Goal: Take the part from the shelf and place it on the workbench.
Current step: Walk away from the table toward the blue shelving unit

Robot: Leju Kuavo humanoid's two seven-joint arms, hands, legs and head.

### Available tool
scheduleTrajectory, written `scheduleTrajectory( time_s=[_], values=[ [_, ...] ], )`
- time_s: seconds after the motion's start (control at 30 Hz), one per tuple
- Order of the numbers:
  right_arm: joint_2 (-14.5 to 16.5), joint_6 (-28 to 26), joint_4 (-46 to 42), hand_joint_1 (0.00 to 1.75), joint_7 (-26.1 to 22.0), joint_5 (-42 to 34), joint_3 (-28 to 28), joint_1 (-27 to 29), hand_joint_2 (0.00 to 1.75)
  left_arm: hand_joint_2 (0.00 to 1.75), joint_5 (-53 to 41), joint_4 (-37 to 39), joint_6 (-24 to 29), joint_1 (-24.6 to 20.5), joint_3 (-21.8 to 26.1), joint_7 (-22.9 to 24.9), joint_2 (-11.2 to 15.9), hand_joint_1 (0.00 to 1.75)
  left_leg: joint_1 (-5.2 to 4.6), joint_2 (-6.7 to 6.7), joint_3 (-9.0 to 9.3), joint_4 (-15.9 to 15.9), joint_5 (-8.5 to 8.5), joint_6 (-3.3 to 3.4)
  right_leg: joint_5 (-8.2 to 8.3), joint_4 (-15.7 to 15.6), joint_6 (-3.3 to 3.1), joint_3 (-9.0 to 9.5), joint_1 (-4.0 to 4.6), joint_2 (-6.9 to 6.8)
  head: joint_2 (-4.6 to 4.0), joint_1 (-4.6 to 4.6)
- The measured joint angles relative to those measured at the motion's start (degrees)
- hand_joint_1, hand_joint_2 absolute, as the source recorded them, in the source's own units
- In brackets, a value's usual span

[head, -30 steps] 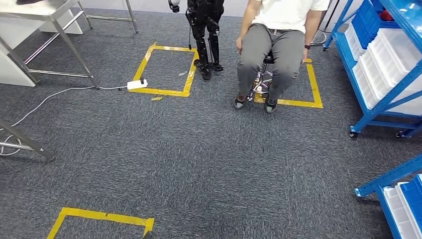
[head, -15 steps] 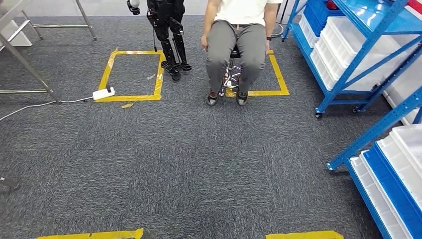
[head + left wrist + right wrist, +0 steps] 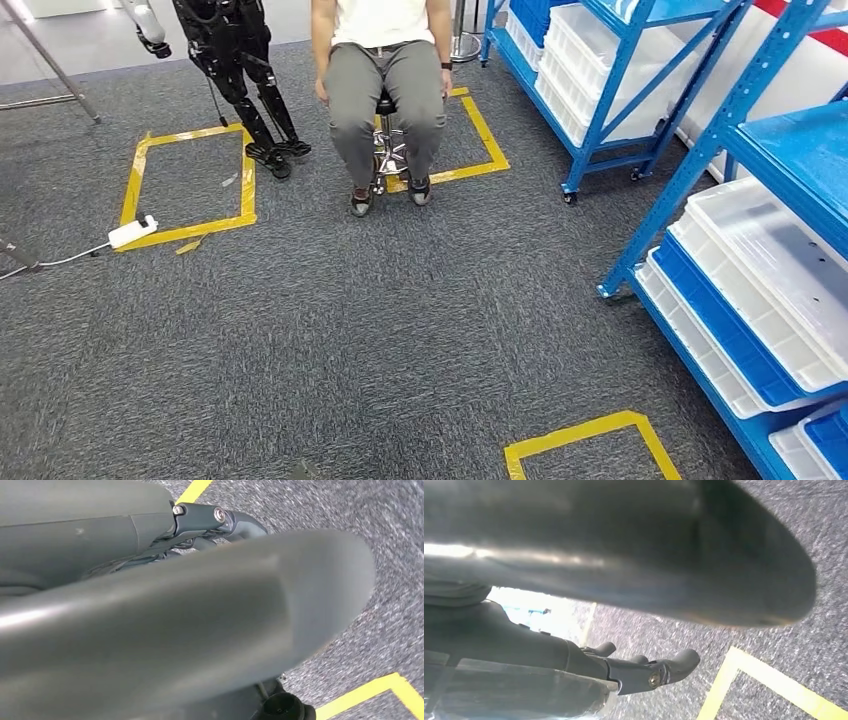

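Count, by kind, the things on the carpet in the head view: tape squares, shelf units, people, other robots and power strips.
yellow tape squares: 3
blue shelf units: 2
seated person: 1
black humanoid robot: 1
white power strip: 1
Total: 8

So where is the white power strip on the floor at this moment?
In the head view the power strip lies on the carpet at far left, on the near left corner of the yellow tape square, left of the seated person.
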Motion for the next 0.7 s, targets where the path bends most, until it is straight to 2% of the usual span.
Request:
scheduleTrajectory(
  time_s=[0.03,0.07,0.1,0.13,0.17,0.2,0.23,0.27,0.3,0.37,0.4,0.43,0.47,0.5,0.53,0.57,0.6,0.63,0.67,0.7],
  values=[
    [0.0,0.1,0.0,0.00,0.0,0.1,0.0,0.0,0.00,0.00,0.0,0.0,0.0,0.0,0.0,0.0,0.0,0.00,0.00,-0.13,0.01,-0.7,1.27,0.19,0.00,0.0,0.00,0.07,0.10,0.88,0.01,-0.01],
    [0.0,0.2,0.0,0.00,0.0,0.1,0.0,0.0,0.00,0.00,-0.1,0.0,0.0,0.0,0.0,0.1,0.0,0.00,0.00,-0.46,1.14,-3.6,3.47,0.46,0.01,0.0,0.01,0.19,0.16,1.75,0.01,0.01],
    [0.0,0.3,0.0,0.00,0.0,0.2,0.0,0.0,0.00,0.00,-0.1,0.0,0.0,0.0,0.0,0.1,0.0,0.00,0.01,-1.61,2.91,-7.7,5.89,0.79,0.02,0.0,0.04,0.29,0.16,2.56,0.00,0.00],
    [0.1,0.3,0.0,0.00,0.1,0.2,0.0,0.0,0.00,0.00,-0.1,0.0,0.0,0.0,0.0,0.2,0.1,0.00,0.03,-3.15,4.55,-11.5,7.57,1.06,0.03,0.1,0.11,0.30,0.31,3.26,0.01,0.03],
    [0.2,0.4,0.0,0.00,0.1,0.2,0.0,-0.1,0.00,0.00,0.0,0.0,-0.3,0.0,0.0,0.3,0.1,0.00,-0.01,-4.31,5.78,-14.4,8.65,1.25,0.08,0.1,0.28,0.18,0.36,3.93,0.01,0.04],
    [0.3,0.4,0.0,0.00,0.1,0.2,-0.1,-0.2,0.00,0.00,0.3,0.0,-0.8,-0.1,0.1,0.6,0.2,0.00,-0.12,-5.11,6.35,-15.8,8.98,1.40,0.17,0.1,0.57,-0.06,0.32,4.55,0.01,0.05],
    [0.4,0.5,0.0,0.00,0.0,0.1,-0.2,-0.2,0.00,0.00,0.7,0.0,-1.5,-0.1,0.3,1.1,0.2,0.00,-0.29,-4.93,6.43,-16.2,8.91,1.54,0.33,0.0,0.95,-0.33,0.29,5.16,0.01,0.04],
    [0.4,0.5,0.0,0.00,0.0,0.1,-0.3,-0.2,0.00,0.00,1.1,0.0,-2.3,-0.2,0.5,1.6,0.2,0.00,-0.41,-4.11,6.53,-16.5,9.11,1.78,0.53,-0.2,1.40,-0.68,0.22,5.80,0.01,0.04],
    [0.3,0.6,0.0,0.00,-0.1,0.1,-0.4,-0.2,0.00,0.00,1.6,0.0,-2.9,-0.3,0.8,2.1,0.1,0.00,-0.41,-3.36,6.72,-17.1,9.46,2.12,0.50,0.1,1.69,-1.08,0.25,5.35,0.01,0.05],
    [0.3,0.6,0.0,0.00,-0.1,0.1,-0.5,-0.4,0.00,0.00,2.0,0.0,-3.5,-0.3,1.3,2.5,0.1,0.00,-0.23,-1.63,7.09,-18.2,10.14,2.71,-0.98,3.0,1.70,-2.88,0.50,2.45,0.01,0.22],
    [0.3,0.6,0.0,0.00,-0.1,0.1,-0.6,-0.5,0.00,0.00,2.1,0.0,-3.7,-0.2,1.5,2.6,0.1,0.00,-0.23,-0.67,7.14,-18.4,10.30,2.85,-2.51,6.2,1.50,-4.50,0.43,0.44,0.01,0.28],
    [0.3,0.6,0.0,0.00,-0.1,0.2,-0.7,-0.6,0.00,0.00,2.3,0.0,-4.0,-0.2,1.6,3.1,0.1,0.00,-0.30,0.29,7.09,-18.4,10.28,2.89,-4.15,10.1,1.43,-6.46,0.34,-0.69,0.01,0.36],
    [0.3,0.7,0.0,0.00,-0.1,0.2,-0.7,-0.6,0.00,0.00,2.7,0.1,-4.8,-0.1,1.9,4.2,0.1,0.00,-0.37,1.29,7.05,-18.4,10.23,2.86,-5.42,13.5,1.57,-8.22,0.17,-1.29,0.01,0.40],
    [0.3,0.8,0.0,0.00,-0.1,0.4,-0.8,-0.6,0.00,0.00,3.4,0.1,-6.1,-0.1,2.2,6.1,0.1,0.00,-0.40,2.22,7.01,-18.4,10.17,2.82,-5.97,15.5,1.92,-9.18,-0.02,-1.59,0.00,0.39],
    [0.3,1.1,0.0,0.00,-0.1,0.6,-0.8,-0.6,0.00,0.00,4.3,0.1,-7.9,-0.1,2.7,8.5,0.1,0.00,-0.40,3.06,7.01,-18.3,10.10,2.72,-5.62,15.3,2.47,-8.91,-0.22,-1.86,-0.01,0.42],
    [0.2,1.3,0.0,0.00,0.0,0.7,-0.8,-0.6,0.00,0.00,5.2,0.2,-9.6,-0.1,3.4,10.7,0.1,0.00,-0.37,3.85,7.07,-18.3,10.00,2.57,-4.44,12.5,3.13,-7.27,-0.46,-2.39,-0.01,0.42],
    [0.1,1.5,0.0,0.00,0.0,0.9,-0.8,-0.6,0.00,0.00,6.0,0.2,-11.0,-0.1,4.0,12.5,0.1,0.00,-0.35,4.55,7.21,-18.3,9.88,2.36,-2.94,8.1,3.74,-4.75,-0.70,-3.49,0.00,0.46],
    [0.0,1.6,0.0,0.00,0.0,1.1,-0.8,-0.7,0.00,0.00,6.6,0.2,-12.0,-0.1,4.6,13.6,0.2,0.00,-0.46,5.18,7.38,-18.3,9.69,2.04,-1.59,4.0,4.04,-2.39,-0.75,-4.99,0.00,0.53],
    [0.0,1.7,0.0,0.00,0.0,1.2,-0.8,-0.8,0.00,0.00,7.1,0.2,-12.7,-0.1,5.1,14.3,0.3,0.00,-0.60,5.74,7.62,-18.2,9.47,1.63,-0.60,1.0,3.97,-0.69,-0.68,-6.13,0.00,0.49],
    [0.0,1.7,0.0,0.00,0.1,1.3,-0.9,-0.9,0.00,0.00,7.4,0.2,-13.2,-0.1,5.6,14.8,0.4,0.00,-0.76,6.22,7.86,-18.2,9.26,1.22,-0.16,-0.4,3.62,0.13,-0.53,-6.81,0.00,0.44]
  ],
)
